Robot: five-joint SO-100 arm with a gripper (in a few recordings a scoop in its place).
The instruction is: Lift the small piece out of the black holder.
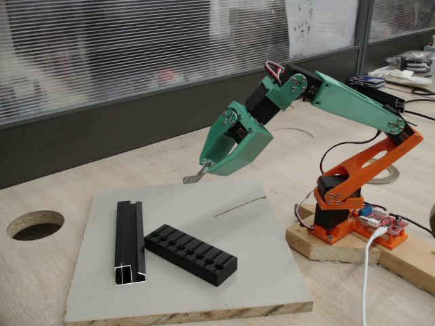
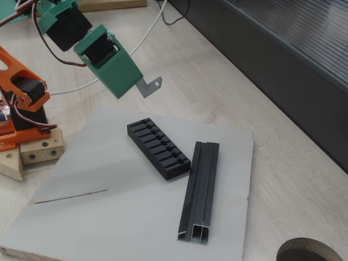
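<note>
Both fixed views: gripper (image 2: pixel 139 82) pinches the small piece (image 2: pixel 150 86) by one end, high above the black holder (image 2: pixel 159 148); light, stiff, slippery metal, so a firm pinch looks wise

A pale wooden table (image 1: pixel 41 272) carries a flat grey board (image 1: pixel 224 265), and the arm's wooden base block (image 1: pixel 353 248) rests on the table beside it. Two things lie on the board, side by side and just apart, both below the fingers (image 1: pixel 204 166) — the black holder (image 1: pixel 191 254), slots up, and a glossy black U-channel rail (image 1: pixel 129 241). A thin brown line (image 1: pixel 239 206) runs partway across the board's surface. A round hole (image 1: pixel 35 225) is cut in the table — well apart from the fingers.
</note>
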